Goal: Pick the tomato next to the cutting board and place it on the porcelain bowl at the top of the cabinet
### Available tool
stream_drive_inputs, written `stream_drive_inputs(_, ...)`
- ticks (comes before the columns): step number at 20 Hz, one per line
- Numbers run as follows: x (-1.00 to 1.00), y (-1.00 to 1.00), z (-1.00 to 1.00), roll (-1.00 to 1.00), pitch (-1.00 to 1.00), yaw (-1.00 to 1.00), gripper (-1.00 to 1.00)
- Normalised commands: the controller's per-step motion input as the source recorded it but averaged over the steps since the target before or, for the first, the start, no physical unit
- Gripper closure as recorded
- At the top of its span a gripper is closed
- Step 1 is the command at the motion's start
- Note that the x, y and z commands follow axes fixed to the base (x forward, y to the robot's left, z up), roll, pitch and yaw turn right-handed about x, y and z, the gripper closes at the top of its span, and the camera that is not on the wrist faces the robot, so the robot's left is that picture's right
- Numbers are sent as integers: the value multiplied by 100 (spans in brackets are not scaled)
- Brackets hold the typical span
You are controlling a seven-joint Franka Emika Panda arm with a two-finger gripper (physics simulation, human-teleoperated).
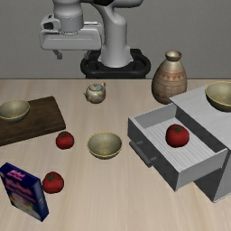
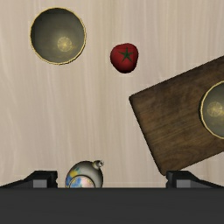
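Pale wooden tabletop [image 1: 122, 113] is seen beneath everything, with a grey wall behind. At the exterior view's left a dark cutting board [image 1: 36, 124] is laid flat, and a small olive bowl [image 1: 13, 110] is set on it. The task's tomato [image 1: 65, 140] is found on the table near the board's lower right corner, close to it but not touching. A second bowl [image 1: 104, 144] is placed beside it toward the exterior view's right.

At the exterior view's right a grey cabinet [image 1: 194, 113] is seen with its drawer [image 1: 185, 162] pulled out; a drawer tomato [image 1: 177, 135] is held inside, and the porcelain bowl [image 1: 219, 96] is set on top.

In the wrist view the gripper [image 2: 111, 179] is shown high above the table, its fingers [image 2: 39, 178] spread wide and nothing held between them. A teapot [image 2: 84, 175] is seen on the table below.
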Motion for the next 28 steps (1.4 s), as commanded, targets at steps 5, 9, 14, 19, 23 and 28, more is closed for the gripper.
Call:
stream_drive_inputs(5,80,-20,0,0,0,0,-100)
stream_drive_inputs(9,100,0,0,0,0,0,-100)
stream_drive_inputs(14,80,-20,0,0,0,0,-100)
stream_drive_inputs(19,40,0,-60,0,0,0,-100)
stream_drive_inputs(23,0,0,-100,0,0,0,-100)
stream_drive_inputs(28,0,20,-80,0,0,0,-100)
